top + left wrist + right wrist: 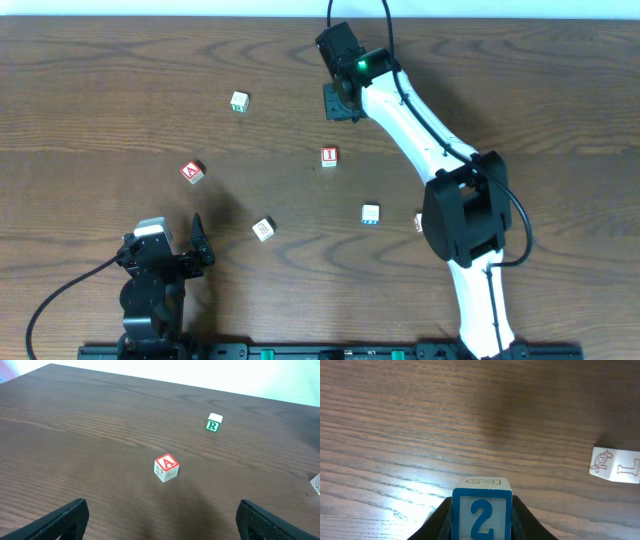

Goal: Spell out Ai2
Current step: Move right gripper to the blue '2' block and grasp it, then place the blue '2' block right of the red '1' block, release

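**Right fingers had the 2 block, left ones were just hanging open**

The right fingers (pixel 440 523) were clamped on both sides of the 2 block (pixel 481 510), a small wooden cube with a blue border. Being a cube, it had no real long axis. The blue 2 faced back at the wrist camera, upright, with an outlined 2 on the top face. Ahead and off to the right lay a pale block (pixel 615 467) on the dark wood-grain table (pixel 420 420).

The left fingers (pixel 65 517) were spread wide with nothing between them. The red-lettered A block (pixel 166 468) sat ahead of them, about mid-gap, and the green R block (pixel 213 423) was farther out to the right.
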`<state>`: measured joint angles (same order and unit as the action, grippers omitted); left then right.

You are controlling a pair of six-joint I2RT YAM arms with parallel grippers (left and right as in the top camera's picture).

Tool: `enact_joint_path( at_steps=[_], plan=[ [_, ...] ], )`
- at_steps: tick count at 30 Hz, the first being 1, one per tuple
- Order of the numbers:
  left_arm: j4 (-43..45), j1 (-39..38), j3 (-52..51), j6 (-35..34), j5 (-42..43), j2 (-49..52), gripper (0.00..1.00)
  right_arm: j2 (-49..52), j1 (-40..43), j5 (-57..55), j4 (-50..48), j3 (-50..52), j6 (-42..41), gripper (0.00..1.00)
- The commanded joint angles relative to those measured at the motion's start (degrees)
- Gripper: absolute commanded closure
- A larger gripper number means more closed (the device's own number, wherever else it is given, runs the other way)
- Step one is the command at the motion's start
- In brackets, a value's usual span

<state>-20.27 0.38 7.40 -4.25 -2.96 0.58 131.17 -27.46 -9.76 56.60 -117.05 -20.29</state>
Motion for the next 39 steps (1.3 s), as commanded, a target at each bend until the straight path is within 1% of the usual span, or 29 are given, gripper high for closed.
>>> enact_joint_path(
  at_steps=[1, 3, 7, 10, 13, 17, 22, 39],
  plan=[
    [-0.4, 0.3, -1.2, 0.2, 0.0, -0.3, 0.05, -4.2, 0.2, -2.3, -0.2, 0.0, -1.9, 0.99],
    [-0.4, 0.3, -1.2, 0.2, 0.0, -0.3, 0.05, -7.6, -0.3, -3.4, -4.7, 5.1, -2.4, 0.99],
    [-0.4, 0.3, -1.2, 0.2, 0.0, -0.3, 0.05, -15.5, -0.3, -3.2, -15.6, 20.9, -6.0, 0.99],
    [-0.4, 0.3, -1.2, 0.2, 0.0, -0.3, 0.05, -17.7, 0.1, -0.5, -20.2, 27.8, -6.3, 0.99],
    [-0.4, 0.3, -1.2, 0.2, 0.0, -0.3, 0.05, -17.8, 0.1, 0.2, -23.3, 32.0, -9.3, 0.99],
    [-0.4, 0.3, -1.2, 0.2, 0.0, -0.3, 0.05, -17.8, -0.4, 1.6, -26.9, 35.1, -9.9, 0.99],
    [-0.4, 0.3, -1.2, 0.2, 0.0, -0.3, 0.05, -17.6, -0.5, 4.3, -28.2, 37.6, -11.0, 0.99],
    [-0.4, 0.3, -1.2, 0.2, 0.0, -0.3, 0.05, -17.6, -0.8, 8.3, -24.9, 38.6, -9.4, 0.99]
  ],
)
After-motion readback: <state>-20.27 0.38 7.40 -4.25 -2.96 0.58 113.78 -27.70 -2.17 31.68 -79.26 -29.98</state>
